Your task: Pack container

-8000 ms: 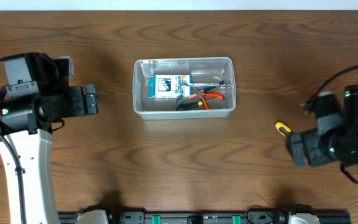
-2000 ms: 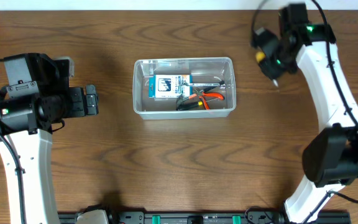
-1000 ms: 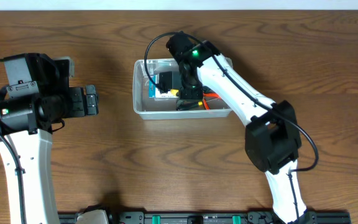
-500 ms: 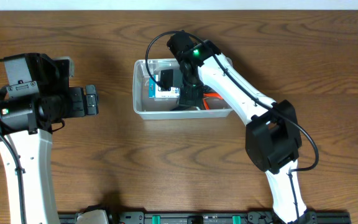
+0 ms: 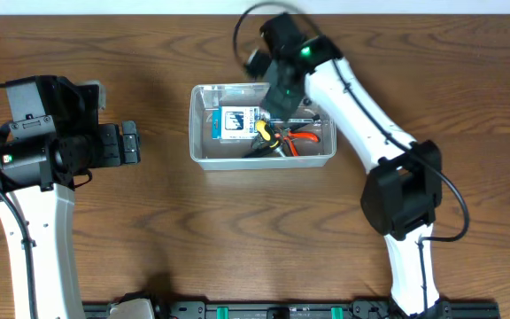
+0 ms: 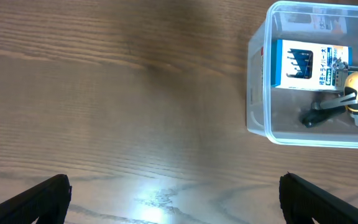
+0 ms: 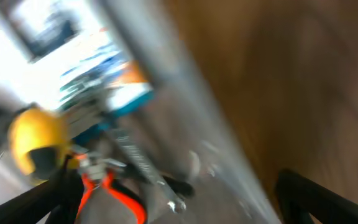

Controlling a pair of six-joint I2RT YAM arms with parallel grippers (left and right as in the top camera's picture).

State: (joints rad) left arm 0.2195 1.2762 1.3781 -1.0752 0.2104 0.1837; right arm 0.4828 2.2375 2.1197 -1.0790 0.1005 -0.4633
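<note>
The clear plastic container (image 5: 197, 133) sits at the table's middle back. In it lie a blue-and-white box (image 5: 236, 122), orange-handled pliers (image 5: 301, 138) and a yellow-handled tool (image 5: 264, 132). My right gripper (image 5: 281, 92) hovers over the container's back rim, open and empty. Its blurred wrist view shows the rim (image 7: 160, 68), the yellow handle (image 7: 36, 140) and the pliers (image 7: 114, 196) below the open fingers (image 7: 185, 199). My left gripper (image 5: 130, 143) is open and empty, left of the container. The left wrist view shows the container (image 6: 257, 93), the box (image 6: 306, 64) and the yellow tool (image 6: 355, 85).
The brown wooden table (image 5: 237, 239) surrounds the container. The right arm (image 5: 361, 97) stretches from the front right over the container's right end. The left arm's white body (image 5: 38, 221) stands at the left edge.
My right gripper carried the yellow-handled tool from the table's right side into the container, let it go, and has now risen toward the back rim. The left arm has not moved.
</note>
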